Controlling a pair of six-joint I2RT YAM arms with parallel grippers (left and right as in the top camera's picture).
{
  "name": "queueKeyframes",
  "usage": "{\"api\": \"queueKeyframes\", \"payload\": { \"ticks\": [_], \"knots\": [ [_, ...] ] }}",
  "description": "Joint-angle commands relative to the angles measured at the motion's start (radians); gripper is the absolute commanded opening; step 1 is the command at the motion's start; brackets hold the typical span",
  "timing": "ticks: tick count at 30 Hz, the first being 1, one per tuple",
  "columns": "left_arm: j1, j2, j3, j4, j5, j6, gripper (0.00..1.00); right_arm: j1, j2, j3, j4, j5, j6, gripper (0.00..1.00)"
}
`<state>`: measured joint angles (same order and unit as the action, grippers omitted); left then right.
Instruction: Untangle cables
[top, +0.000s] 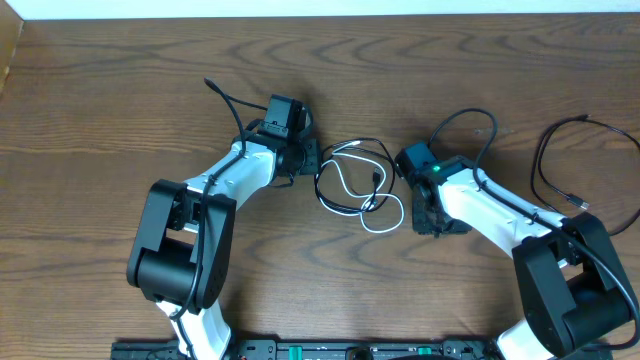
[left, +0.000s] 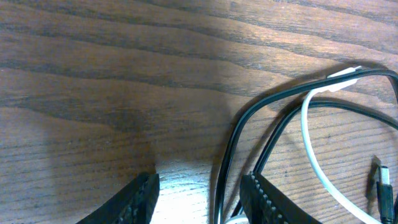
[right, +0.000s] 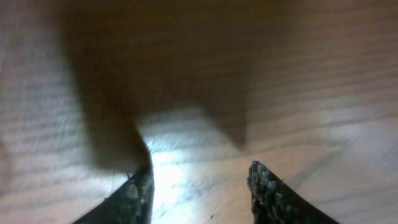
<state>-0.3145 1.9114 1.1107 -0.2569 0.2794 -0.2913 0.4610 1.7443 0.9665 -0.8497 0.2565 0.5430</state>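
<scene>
Although the table (top: 120, 90) offers bare wood all round, its far edge well apart, risk sits centrally: the left gripper (left: 199, 183), open, straddles black cable (left: 245, 111) strands; the right gripper (right: 199, 174) gapes empty; closing could pinch the white cable (left: 306, 130) too, tightening the tangle lying between them.

One worktop (top: 120, 80) carries three cables, two black cables (left: 273, 96) and one white cable (left: 304, 124), plus two arms: left arm (top: 235, 172), right arm (top: 490, 205).
</scene>
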Motion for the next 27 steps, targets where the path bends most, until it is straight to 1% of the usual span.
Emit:
{"api": "queueKeyframes", "payload": {
  "ticks": [1, 4, 6, 9, 12, 15, 18, 24, 27],
  "knots": [
    [0.005, 0.032, 0.006, -0.006, -0.003, -0.001, 0.48, -0.032, 0.008, 0.002, 0.04, -0.014, -0.031, 0.53],
    [0.005, 0.032, 0.006, -0.009, -0.003, -0.001, 0.47, -0.052, 0.008, 0.004, 0.086, -0.235, -0.122, 0.59],
    [0.006, 0.032, 0.006, -0.011, -0.003, -0.001, 0.47, -0.069, 0.008, 0.026, 0.071, -0.296, -0.122, 0.58],
    [0.005, 0.032, 0.006, -0.013, -0.002, -0.001, 0.4, -0.088, 0.008, 0.087, 0.01, -0.316, -0.123, 0.59],
    [0.005, 0.032, 0.006, -0.027, -0.003, -0.002, 0.32, -0.095, 0.008, 0.155, -0.049, -0.323, -0.164, 0.61],
    [0.005, 0.032, 0.007, -0.068, -0.003, -0.014, 0.28, -0.085, 0.008, 0.198, -0.077, -0.338, -0.167, 0.62],
    [0.006, 0.032, 0.007, -0.1, -0.004, -0.018, 0.28, -0.063, 0.009, 0.2, -0.079, -0.34, -0.163, 0.62],
    [0.006, 0.032, 0.007, -0.104, -0.003, -0.024, 0.29, -0.011, 0.009, 0.19, -0.069, -0.317, -0.143, 0.63],
    [0.006, 0.032, 0.007, -0.101, -0.003, -0.024, 0.34, 0.016, 0.009, 0.188, -0.06, -0.285, -0.128, 0.63]
  ]
}}
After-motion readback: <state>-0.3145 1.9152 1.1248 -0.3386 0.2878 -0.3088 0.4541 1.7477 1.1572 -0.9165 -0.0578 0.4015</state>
